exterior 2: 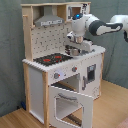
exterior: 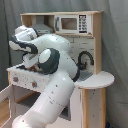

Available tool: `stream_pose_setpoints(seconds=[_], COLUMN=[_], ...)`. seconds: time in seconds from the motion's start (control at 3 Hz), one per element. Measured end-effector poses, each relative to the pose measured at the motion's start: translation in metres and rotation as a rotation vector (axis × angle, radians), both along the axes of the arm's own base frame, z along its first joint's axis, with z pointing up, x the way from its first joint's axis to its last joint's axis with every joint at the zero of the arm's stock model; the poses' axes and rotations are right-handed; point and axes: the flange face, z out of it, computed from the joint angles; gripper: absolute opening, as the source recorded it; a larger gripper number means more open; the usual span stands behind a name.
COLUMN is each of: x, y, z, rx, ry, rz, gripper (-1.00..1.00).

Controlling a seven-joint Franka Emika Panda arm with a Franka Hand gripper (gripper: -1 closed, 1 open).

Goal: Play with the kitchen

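- Right now you have the toy kitchen [exterior 2: 60, 75] standing upright on a wood floor [exterior 2: 112, 107] before a grey curtain [exterior 2: 10, 50]; it fills the middle of both exterior views.
- You can see its oven door [exterior 2: 70, 106] hanging open and swung out sideways toward the near side in the second exterior view, with a row of knobs [exterior 2: 56, 76] above it.
- The stove [exterior 2: 52, 59] with its red rings sits on the counter at the second exterior view's left, under the grey hood [exterior 2: 48, 19] and the pegboard back [exterior 2: 50, 40].
- Your gripper [exterior 2: 73, 49] hangs over the sink area, just right of the stove in the second exterior view; I cannot tell whether its fingers are spread or pressed together, nor whether they hold anything.
- The sink itself is mostly hidden behind the gripper there.
- In the first exterior view the arm [exterior: 52, 85] covers most of the counter, so most of the stove is hidden from you.
- Beyond the arm you can make out the black faucet [exterior: 86, 57], the toy microwave [exterior: 72, 23] on the top shelf and a rounded side counter [exterior: 97, 80].
- The arm's far end is cut off at the right edge of the second exterior view.
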Motion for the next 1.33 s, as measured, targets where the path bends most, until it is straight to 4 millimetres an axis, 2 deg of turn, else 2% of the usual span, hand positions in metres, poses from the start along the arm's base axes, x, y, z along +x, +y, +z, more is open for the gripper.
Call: stream_pose_setpoints(seconds=[0.67, 1.33], x=[-0.011, -0.014], y=[-0.024, -0.056], z=[-0.002, 0.003], rx=[0.014, 0.048], ry=[-0.04, -0.091], rz=[-0.04, -0.101], gripper=[-1.0, -1.0])
